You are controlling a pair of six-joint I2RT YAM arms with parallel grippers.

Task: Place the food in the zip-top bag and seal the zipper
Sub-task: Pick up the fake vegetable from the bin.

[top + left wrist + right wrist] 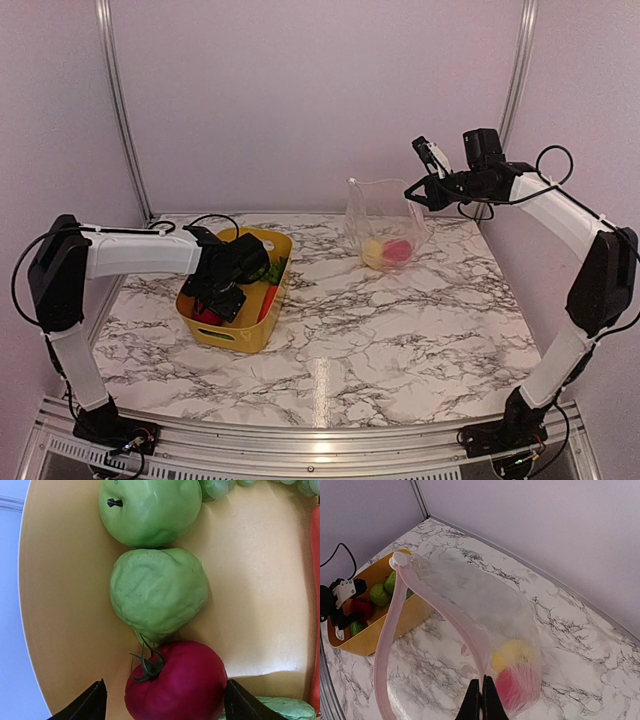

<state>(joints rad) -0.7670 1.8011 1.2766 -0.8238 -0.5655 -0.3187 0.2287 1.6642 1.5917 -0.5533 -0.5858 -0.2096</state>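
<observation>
While it stands upright, the zip-top bag (pixel 377 206) gapes (mouth upward).

No text, label, brand, number or sign can be read in any of the views.
</observation>
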